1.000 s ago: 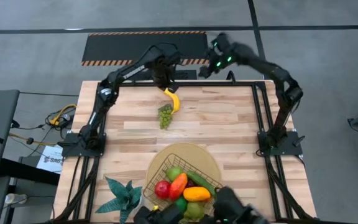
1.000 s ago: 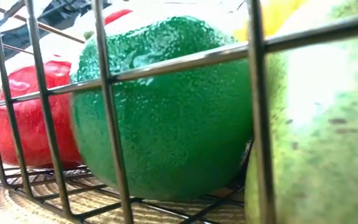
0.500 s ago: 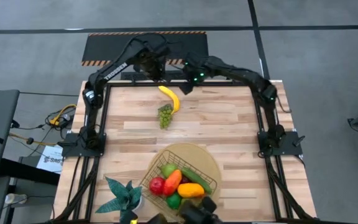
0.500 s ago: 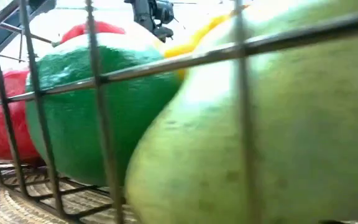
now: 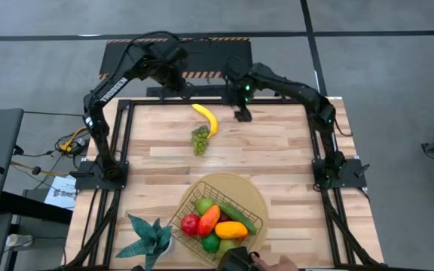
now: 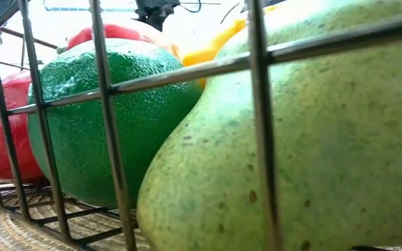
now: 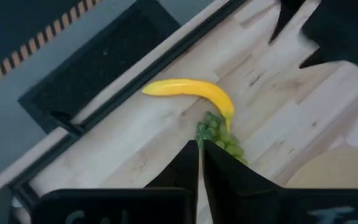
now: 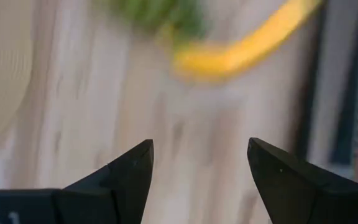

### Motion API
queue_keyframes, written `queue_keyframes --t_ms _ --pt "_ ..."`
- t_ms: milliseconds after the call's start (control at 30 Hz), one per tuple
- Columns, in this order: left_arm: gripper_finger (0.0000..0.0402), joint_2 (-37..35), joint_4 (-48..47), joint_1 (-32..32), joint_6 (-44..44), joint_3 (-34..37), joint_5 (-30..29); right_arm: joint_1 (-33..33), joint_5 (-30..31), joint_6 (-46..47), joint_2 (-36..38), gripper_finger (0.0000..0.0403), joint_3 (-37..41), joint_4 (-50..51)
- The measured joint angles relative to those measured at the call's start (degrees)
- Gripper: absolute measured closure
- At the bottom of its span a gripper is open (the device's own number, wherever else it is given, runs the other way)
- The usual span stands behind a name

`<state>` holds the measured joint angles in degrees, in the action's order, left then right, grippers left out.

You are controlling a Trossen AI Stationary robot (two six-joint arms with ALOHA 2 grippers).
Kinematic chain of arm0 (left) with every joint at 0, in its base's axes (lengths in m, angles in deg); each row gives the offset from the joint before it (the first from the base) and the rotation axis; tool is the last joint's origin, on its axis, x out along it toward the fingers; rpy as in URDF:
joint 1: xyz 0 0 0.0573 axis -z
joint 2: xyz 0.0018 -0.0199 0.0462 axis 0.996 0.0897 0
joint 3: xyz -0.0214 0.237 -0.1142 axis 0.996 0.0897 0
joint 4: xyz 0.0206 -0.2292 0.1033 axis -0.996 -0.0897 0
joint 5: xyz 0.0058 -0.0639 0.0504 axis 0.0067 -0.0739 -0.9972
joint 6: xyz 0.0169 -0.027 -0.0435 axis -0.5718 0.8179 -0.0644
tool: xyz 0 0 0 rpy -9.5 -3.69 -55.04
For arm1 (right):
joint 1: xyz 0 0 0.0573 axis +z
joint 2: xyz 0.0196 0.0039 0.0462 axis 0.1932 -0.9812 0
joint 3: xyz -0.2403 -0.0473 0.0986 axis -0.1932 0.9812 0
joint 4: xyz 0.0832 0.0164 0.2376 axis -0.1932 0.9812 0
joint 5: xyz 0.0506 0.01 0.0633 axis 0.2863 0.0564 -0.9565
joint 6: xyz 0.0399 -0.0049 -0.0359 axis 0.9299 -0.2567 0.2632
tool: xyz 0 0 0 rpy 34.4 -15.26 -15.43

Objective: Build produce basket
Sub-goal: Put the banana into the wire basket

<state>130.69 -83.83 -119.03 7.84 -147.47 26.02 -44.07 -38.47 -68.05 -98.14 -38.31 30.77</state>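
Fingers (image 8: 129, 171) of right arm spread beside banana (image 5: 206, 118), grapes (image 5: 200, 139) touching it

Pale planked wood table (image 5: 277, 150), matt; dark metal-wire basket (image 6: 110, 139); glossy pebbled lime (image 6: 110, 118); speckled matt pear (image 6: 313, 160); woven mat (image 6: 5, 230).

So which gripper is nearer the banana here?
Right. The right gripper hangs open just beside the banana, toward the right arm's side. The left gripper, shut, sits farther off, beyond the table's far edge.
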Motion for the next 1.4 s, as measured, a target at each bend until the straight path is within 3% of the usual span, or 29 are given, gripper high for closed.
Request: queue_keyframes --t_ms 133,300,467,600,800,967,1100,1200,1300,1400 --pt "0.0351 -2.1 0.0 2.2 -2.4 0.0 0.2 0.2 -0.4 -8.6 0.7 0.0124 3.4 -0.4" --pt "0.0259 -5.2 0.0 7.0 -0.9 0.0 1.4 0.3 1.7 -12.2 0.3 0.0123 6.1 1.4" --pt "0.0175 -9.6 0.0 12.6 4.3 0.0 -3.3 0.5 4.0 -13.0 1.8 0.0114 11.0 0.4" --pt "0.0136 -12.7 0.0 15.3 6.5 0.0 -7.3 2.9 5.9 -19.8 2.0 0.0112 13.8 -5.8" --pt "0.0125 -16.5 0.0 15.8 9.5 0.0 -7.8 7.0 5.9 -20.7 1.6 0.0112 13.6 -6.4" --pt "0.0125 -18.5 0.0 16.8 9.9 0.0 -10.0 8.6 12.4 -17.4 2.5 0.0112 14.1 3.4" --pt "0.0125 -19.6 0.0 17.1 11.9 0.1 -13.5 1.7 12.6 -13.9 7.5 0.0114 16.0 -3.6" --pt "0.0125 -19.9 0.0 17.5 14.7 1.8 -17.3 -4.2 12.5 -2.9 8.1 0.0117 17.7 -11.2" --pt "0.0125 -21.1 -0.1 17.6 18.0 6.2 -20.7 -9.3 7.7 12.5 7.3 0.0117 17.4 -14.8" --pt "0.0125 -22.7 -0.2 17.6 21.7 12.1 -21.8 -14.1 0.3 18.0 6.0 0.0117 18.0 -11.0"
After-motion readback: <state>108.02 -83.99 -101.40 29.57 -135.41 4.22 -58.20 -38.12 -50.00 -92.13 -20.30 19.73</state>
